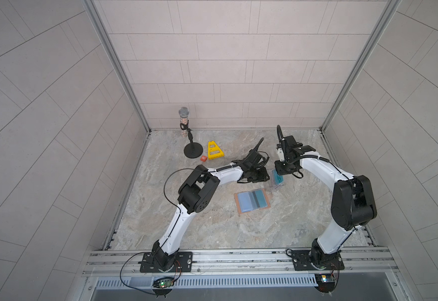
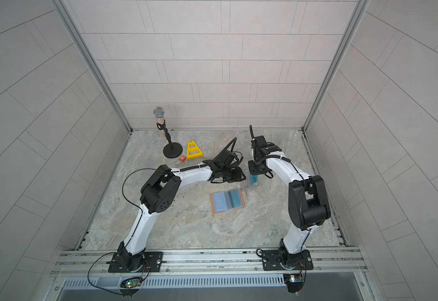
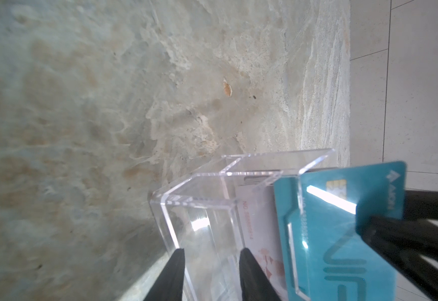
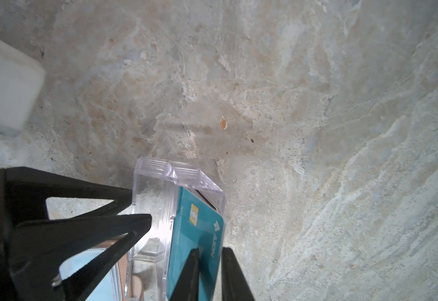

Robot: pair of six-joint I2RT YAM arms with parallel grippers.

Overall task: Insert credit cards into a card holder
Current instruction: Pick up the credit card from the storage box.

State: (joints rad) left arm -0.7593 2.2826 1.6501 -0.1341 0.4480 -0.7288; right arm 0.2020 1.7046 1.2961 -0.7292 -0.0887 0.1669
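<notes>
A teal credit card [image 4: 197, 229] stands in a clear plastic stand [image 4: 155, 187], its top corner pinched between the fingers of my right gripper [image 4: 210, 249]. Behind it in the stand are a pale picture card [image 3: 257, 221] and a dark-edged card [image 4: 203, 196]. My left gripper [image 3: 210, 251] is shut across the stand's empty front compartment [image 3: 207, 229], one finger on each side wall. The card holder [image 1: 251, 200], a tan-pink wallet, lies open and flat in front of the stand, with light blue and teal cards in it. Both top views show it [image 2: 227, 200].
A microphone on a round black base [image 1: 193, 151], a yellow triangular piece [image 1: 214, 151] and a small orange tile [image 1: 203, 158] stand at the back left. The enclosure walls close the table at the back and both sides.
</notes>
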